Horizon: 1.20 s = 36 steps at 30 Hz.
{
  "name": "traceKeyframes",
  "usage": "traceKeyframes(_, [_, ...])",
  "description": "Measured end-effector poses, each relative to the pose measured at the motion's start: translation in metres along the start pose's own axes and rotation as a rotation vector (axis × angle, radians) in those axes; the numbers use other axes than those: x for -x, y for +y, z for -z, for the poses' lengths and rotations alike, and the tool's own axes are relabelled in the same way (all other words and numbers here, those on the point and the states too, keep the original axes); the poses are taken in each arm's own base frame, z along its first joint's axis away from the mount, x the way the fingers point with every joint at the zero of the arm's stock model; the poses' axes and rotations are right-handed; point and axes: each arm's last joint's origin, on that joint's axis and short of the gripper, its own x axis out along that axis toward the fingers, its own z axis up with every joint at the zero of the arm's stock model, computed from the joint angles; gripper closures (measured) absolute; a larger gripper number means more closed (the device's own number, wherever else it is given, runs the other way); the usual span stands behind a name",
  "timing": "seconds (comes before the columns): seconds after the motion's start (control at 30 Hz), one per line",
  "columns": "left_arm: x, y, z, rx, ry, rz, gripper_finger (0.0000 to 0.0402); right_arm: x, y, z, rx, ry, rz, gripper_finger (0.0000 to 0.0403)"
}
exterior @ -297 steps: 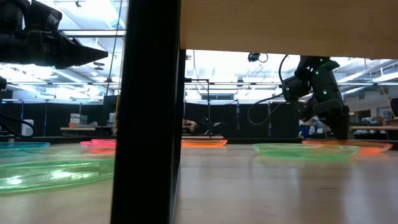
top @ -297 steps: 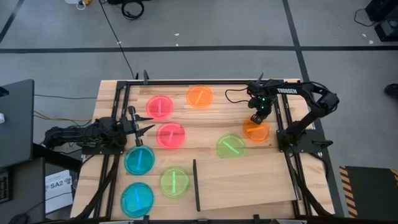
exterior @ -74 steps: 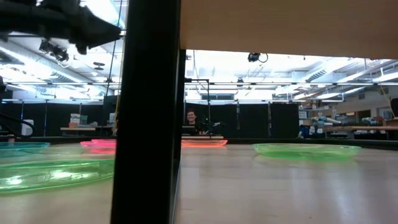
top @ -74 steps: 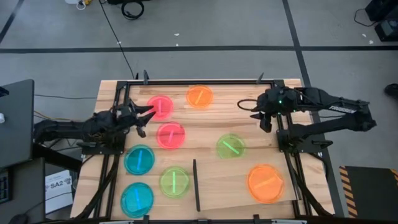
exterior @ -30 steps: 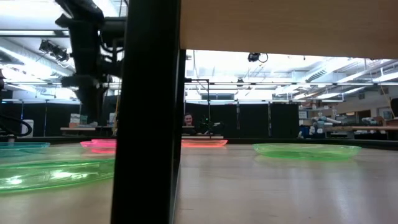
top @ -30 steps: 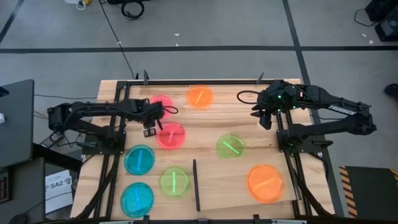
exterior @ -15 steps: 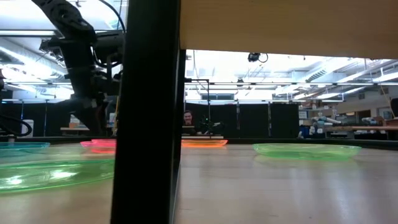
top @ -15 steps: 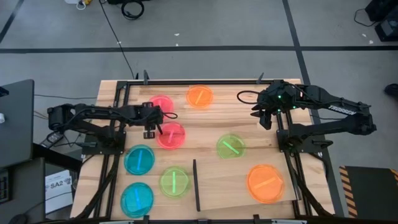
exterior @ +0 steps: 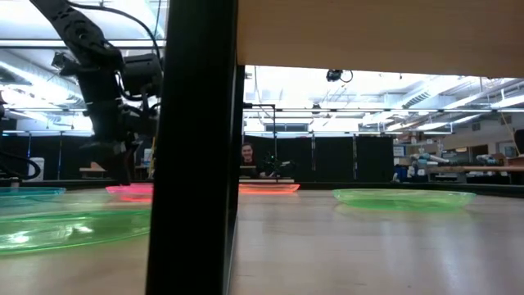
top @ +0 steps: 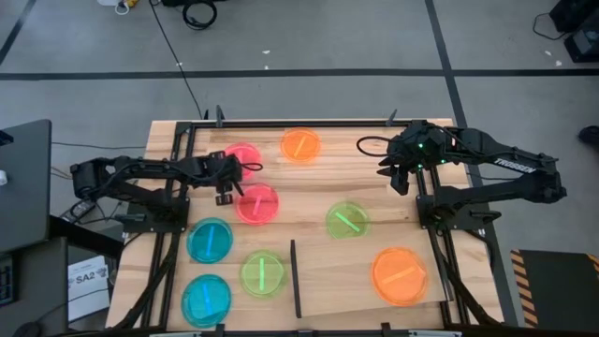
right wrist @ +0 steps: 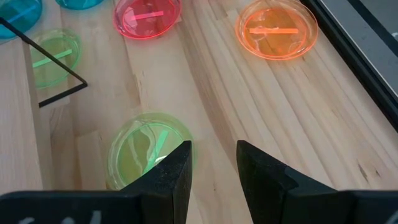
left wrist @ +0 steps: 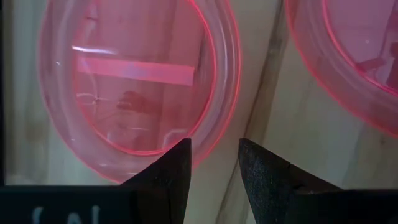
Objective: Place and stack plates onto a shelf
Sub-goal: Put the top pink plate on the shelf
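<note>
Plates mostly wait on the worktop; one orange plate now lies on the shelf. Left gripper, parted and empty, has dropped over a pink plate's rim; right gripper hovers parted, empty.

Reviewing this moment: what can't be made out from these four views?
- Low view: a dark post blocks the middle; the shelf and its orange plate cannot be told there.
- Left wrist view: the left gripper straddles a pink plate's rim; contact can't be judged. The second pink plate is cut off by the frame.
- High view: both grippers' fingers are too small to read.
- Right wrist view: the green plate is partly hidden behind the right gripper.
</note>
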Motion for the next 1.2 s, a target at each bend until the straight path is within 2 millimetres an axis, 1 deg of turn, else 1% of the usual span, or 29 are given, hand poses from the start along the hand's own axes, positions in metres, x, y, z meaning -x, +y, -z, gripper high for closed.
traceKeyframes(0.23, [-0.008, 0.001, 0.004, 0.033, -0.051, -0.017, 0.0260, 0.000, 0.000, 0.000, 0.000, 0.000, 0.000, 0.0270])
traceKeyframes(0.4, [-0.009, 0.005, 0.003, 0.056, -0.066, -0.027, 0.0260, 0.000, 0.000, 0.000, 0.000, 0.000, 0.000, 0.0270])
traceKeyframes(0.5, [-0.010, 0.007, 0.004, 0.071, -0.069, -0.003, 0.0260, 0.000, 0.000, 0.000, 0.000, 0.000, 0.000, 0.0270])
traceKeyframes(0.77, [-0.011, 0.011, 0.006, 0.053, -0.063, 0.002, 0.0260, 0.000, 0.000, 0.000, 0.000, 0.000, 0.000, 0.0270])
traceKeyframes(0.83, [-0.012, 0.011, 0.007, 0.057, -0.069, 0.027, 0.0260, 0.000, 0.000, 0.000, 0.000, 0.000, 0.000, 0.0270])
traceKeyframes(1.07, [-0.023, 0.010, 0.006, 0.055, -0.028, 0.066, 0.0260, 0.000, 0.000, 0.000, 0.000, 0.000, 0.000, 0.0270])
traceKeyframes(1.2, [-0.024, 0.009, 0.006, 0.053, -0.029, 0.061, 0.0260, 0.000, 0.000, 0.000, 0.000, 0.000, 0.000, 0.0270])
